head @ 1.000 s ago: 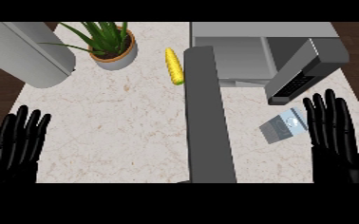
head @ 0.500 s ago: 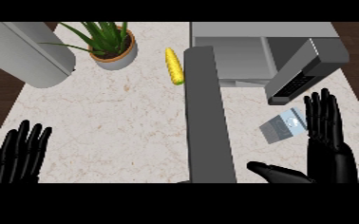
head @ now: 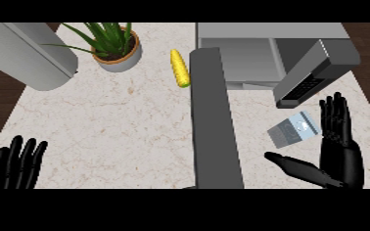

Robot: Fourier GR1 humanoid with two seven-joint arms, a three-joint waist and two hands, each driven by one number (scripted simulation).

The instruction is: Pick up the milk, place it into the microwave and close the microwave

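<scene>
The milk (head: 295,129) is a small grey-blue carton standing upright on the counter at the right, just in front of the microwave (head: 271,54). The microwave stands at the back right with its door (head: 215,122) swung open toward me, running as a long grey slab down the middle of the view. My right hand (head: 339,151) is open just right of the milk, fingers straight and thumb spread out to the left below the carton, apart from it. My left hand (head: 20,162) rests open at the lower left edge.
A yellow corn cob (head: 179,68) lies left of the microwave's door. A potted plant (head: 114,49) stands at the back left, and a large grey cylinder (head: 34,56) lies across the far left corner. The marble counter (head: 123,122) spreads between them.
My right hand has turned its thumb out to the left and moved closer to the milk. My left hand has sunk toward the lower left edge. The milk has not moved.
</scene>
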